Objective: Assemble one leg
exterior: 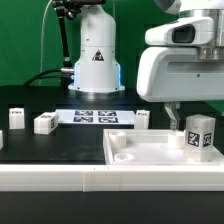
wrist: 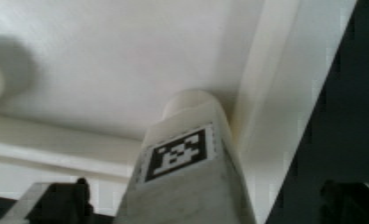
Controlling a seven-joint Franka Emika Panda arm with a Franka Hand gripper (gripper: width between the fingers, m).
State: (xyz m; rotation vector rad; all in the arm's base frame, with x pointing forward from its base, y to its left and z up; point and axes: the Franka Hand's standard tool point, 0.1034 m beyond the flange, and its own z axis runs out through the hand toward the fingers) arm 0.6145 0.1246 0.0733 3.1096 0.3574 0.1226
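A leg point(exterior: 197, 133), a white post with a square marker tag, stands upright in the tray-like white piece point(exterior: 150, 152), near its rim on the exterior view's right. My gripper point(exterior: 181, 120) hangs over it. In the wrist view the leg point(wrist: 195, 160) lies between my two dark fingers point(wrist: 65, 202), with a gap on each side, so the jaws are open around it and not touching. The tray's raised rim point(wrist: 270, 60) runs right beside the leg. More legs lie on the black table point(exterior: 17, 120), point(exterior: 45, 123), point(exterior: 142, 119).
The marker board point(exterior: 95, 116) lies flat on the table behind the tray. The arm's white base point(exterior: 97, 60) stands at the back. The tray has a round socket point(exterior: 123, 155) near its corner on the exterior view's left.
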